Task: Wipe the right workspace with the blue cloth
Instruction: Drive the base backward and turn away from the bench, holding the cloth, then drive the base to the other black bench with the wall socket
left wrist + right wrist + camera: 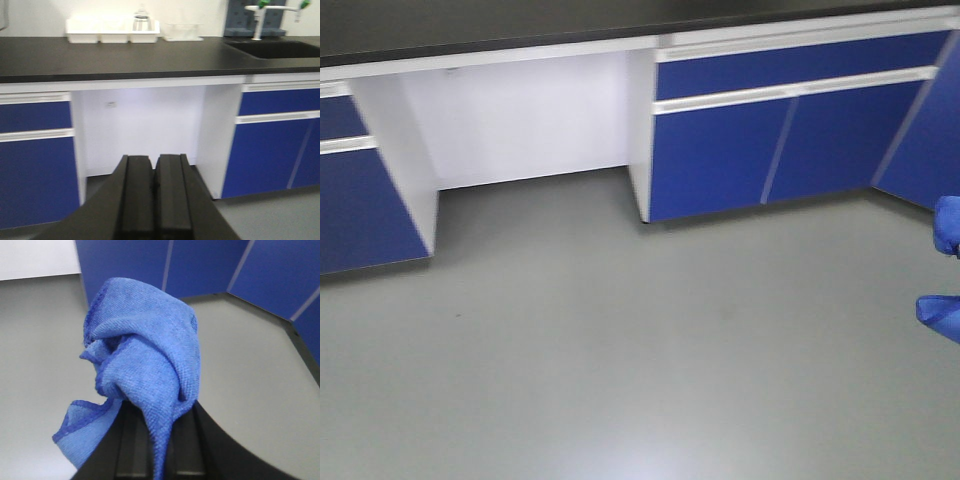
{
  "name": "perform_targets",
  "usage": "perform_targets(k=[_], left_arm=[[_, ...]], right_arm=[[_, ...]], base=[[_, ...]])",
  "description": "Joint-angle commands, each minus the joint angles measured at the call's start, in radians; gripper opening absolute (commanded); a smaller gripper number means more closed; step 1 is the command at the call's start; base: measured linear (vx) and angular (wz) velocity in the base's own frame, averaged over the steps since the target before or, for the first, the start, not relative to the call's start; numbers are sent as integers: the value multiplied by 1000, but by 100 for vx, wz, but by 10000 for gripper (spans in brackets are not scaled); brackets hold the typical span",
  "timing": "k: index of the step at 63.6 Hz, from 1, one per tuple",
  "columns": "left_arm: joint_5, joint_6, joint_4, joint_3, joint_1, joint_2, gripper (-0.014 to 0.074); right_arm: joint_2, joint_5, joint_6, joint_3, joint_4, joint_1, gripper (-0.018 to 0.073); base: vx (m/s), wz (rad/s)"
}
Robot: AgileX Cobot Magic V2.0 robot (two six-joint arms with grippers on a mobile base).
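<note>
The right end effector [159, 440] holds the blue cloth [145, 355] up over the floor [35, 340].

Front view: two bits of the blue cloth [945, 225] peek in at the edge at 3 o'clock, above the grey floor. Blue cupboards [760, 140] stand at 1 o'clock and at 9 o'clock, under a black bench [470, 25] at 12 o'clock. No end effector shows in this view.
Left wrist view: the left end effector [154, 165] sits at 6 o'clock. Its two black fingers [137, 200] are pressed together and hold nothing. A black bench runs across the top, with white trays [112, 31] at 11 o'clock and a sink [272, 49] and a tap [260, 20] at 1 o'clock.
Right wrist view: the right end effector sits at 6 o'clock, closed tight on the blue cloth. The cloth is bunched up in the middle, and one corner hangs down at 7 o'clock. Blue cupboards stand at 12 o'clock and 2 o'clock.
</note>
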Motion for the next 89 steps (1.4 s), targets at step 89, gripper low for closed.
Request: perform_targets(k=[89], left_arm=[[-78, -8, 1, 31, 5, -15, -6]], right_arm=[[2, -53, -9, -30, -11, 2, -1]], base=[[-7, -70]])
